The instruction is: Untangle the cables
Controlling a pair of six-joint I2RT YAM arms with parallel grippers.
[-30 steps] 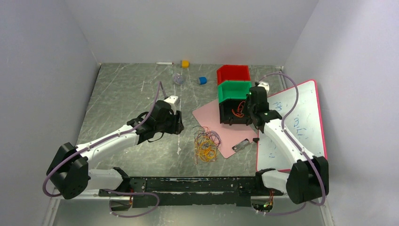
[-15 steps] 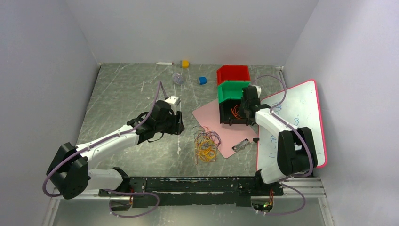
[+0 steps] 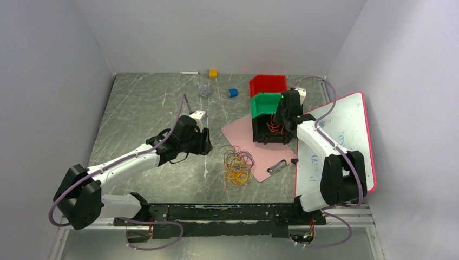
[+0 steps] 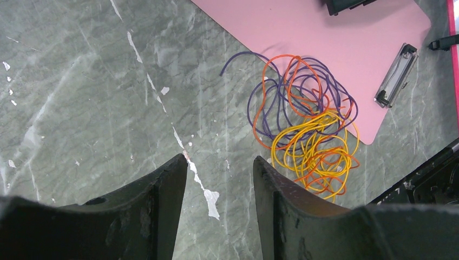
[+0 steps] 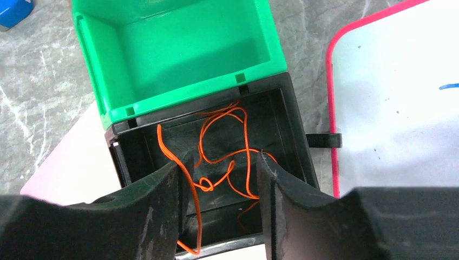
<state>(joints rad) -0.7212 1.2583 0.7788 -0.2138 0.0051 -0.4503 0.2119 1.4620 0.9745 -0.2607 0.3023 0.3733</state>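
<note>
The cables (image 3: 237,165) lie as a tangle of orange, yellow and purple loops, partly on the pink mat's corner; the left wrist view shows the same tangle (image 4: 306,124). My left gripper (image 3: 204,142) hovers left of it, open and empty (image 4: 219,162) over bare table. One orange cable (image 5: 227,146) lies loose in the black bin (image 5: 295,124), one strand rising toward the bin's back rim. My right gripper (image 5: 222,157) hangs open above that bin (image 3: 260,130), the strand running close along its left finger (image 5: 173,184). From above, the right gripper (image 3: 279,116) is at the bin's right side.
A green bin (image 3: 269,103) and a red bin (image 3: 268,84) stand behind the black one. The pink mat (image 3: 243,132) carries a metal clip (image 3: 277,167). A whiteboard (image 3: 338,143) lies at the right. Blue (image 3: 233,92), yellow (image 3: 213,73) and clear (image 3: 204,90) small objects sit at the back.
My right gripper has gone from shut to open and shifted slightly back, staying at the black bin's right side. The left arm has stayed still.
</note>
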